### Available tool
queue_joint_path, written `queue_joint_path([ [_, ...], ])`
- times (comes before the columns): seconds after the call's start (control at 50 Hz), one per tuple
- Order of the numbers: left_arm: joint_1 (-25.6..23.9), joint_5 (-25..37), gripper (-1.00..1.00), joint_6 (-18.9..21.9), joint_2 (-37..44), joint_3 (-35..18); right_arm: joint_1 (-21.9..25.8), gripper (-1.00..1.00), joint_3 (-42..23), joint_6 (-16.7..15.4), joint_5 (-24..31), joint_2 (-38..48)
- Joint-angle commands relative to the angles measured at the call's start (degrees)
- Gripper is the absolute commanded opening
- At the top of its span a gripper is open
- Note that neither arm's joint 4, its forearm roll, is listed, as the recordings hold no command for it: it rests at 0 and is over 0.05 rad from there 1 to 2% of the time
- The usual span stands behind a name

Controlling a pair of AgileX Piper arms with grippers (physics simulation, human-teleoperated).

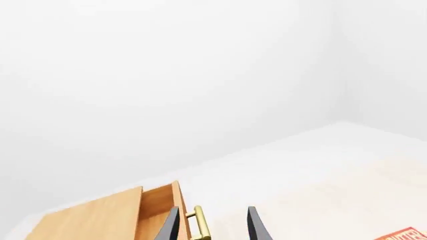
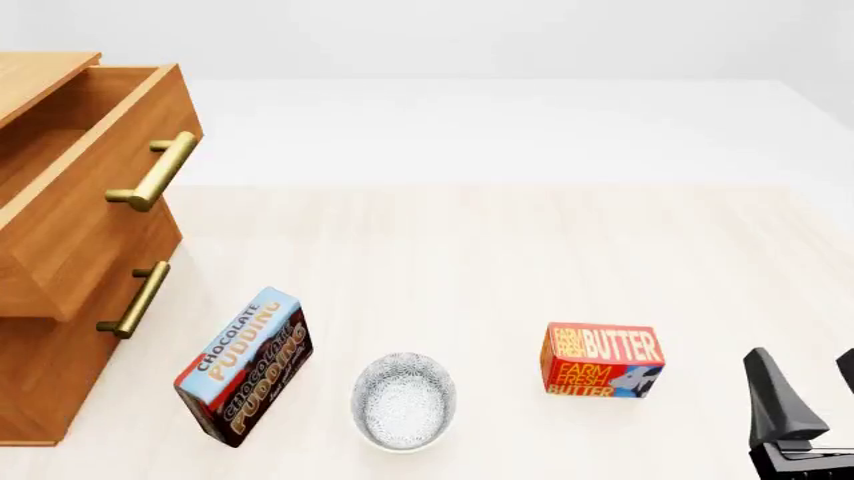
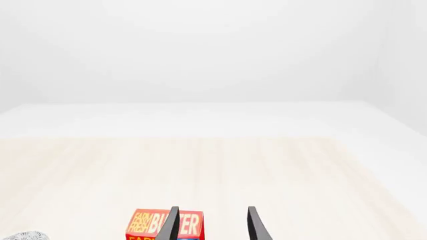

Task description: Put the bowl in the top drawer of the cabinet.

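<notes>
A: Bowl [image 2: 403, 400] sits at lower centre of the front view, upright on the table [image 2: 507, 250], nothing touching it. Pudding box [image 2: 244, 365] is just to its left, butter box [image 2: 602, 360] further off to its right.

B: Handling?

A: My guess: stiff ceramic, moderate weight, glazed so slippery, and it would chip if dropped. No handle. Best hold is the rim, one finger inside and one outside the wall, coming down from above. Near or right-hand rim looks clearest; the left rim is close to the pudding box.

B: Drawer?

A: Top drawer [image 2: 80, 170] is already pulled out, upper left of the front view, open side up. Lower drawer [image 2: 94, 310] is closed. Cabinet [image 2: 34, 400] fills the left edge.

B: Counts?

A: One bowl, one cabinet, two drawers, two brass handles, two boxes, two arms.

B: Grippers?

A: Right gripper [image 2: 801, 385] is at the lower right corner of the front view, fingers spread, holding nothing, well apart from the bowl. Its wrist view shows the butter box just past the fingertips and a sliver of bowl at the frame's lower left. Left gripper [image 1: 213, 225] is out of the front view; its wrist view shows the fingers parted and empty, with the top drawer's handle [image 1: 199, 222] near them.

B: Progress?

A: Bowl not grasped yet.
</notes>
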Motion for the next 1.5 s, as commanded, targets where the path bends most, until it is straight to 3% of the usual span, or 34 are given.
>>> queue_joint_path([
  [0.02, 0.09, 4.80, 1.00, -3.40, 6.30, -9.05, 0.00, 1.00, 0.00, -0.01, 0.00, 0.00],
  [0.14, 3.71, 8.21, 1.00, -8.55, 10.86, -13.14, 0.02, 1.00, 0.00, 0.00, 0.00, 0.00],
  [0.46, 5.97, 11.77, 1.00, -10.07, 17.68, -17.72, 0.00, 1.00, 0.00, -0.01, 0.00, 0.00],
  [0.94, 13.25, 9.25, 1.00, -12.28, 23.40, -12.68, 0.00, 1.00, 0.00, -0.01, 0.00, 0.01],
  [1.22, 15.39, 6.35, 1.00, -13.43, 25.59, -7.94, 0.01, 1.00, 0.00, -0.02, -0.01, 0.02],
  [1.5, 17.23, 4.89, 1.00, -13.89, 29.05, -7.35, 0.00, 1.00, 0.00, 0.00, 0.00, 0.00],
])
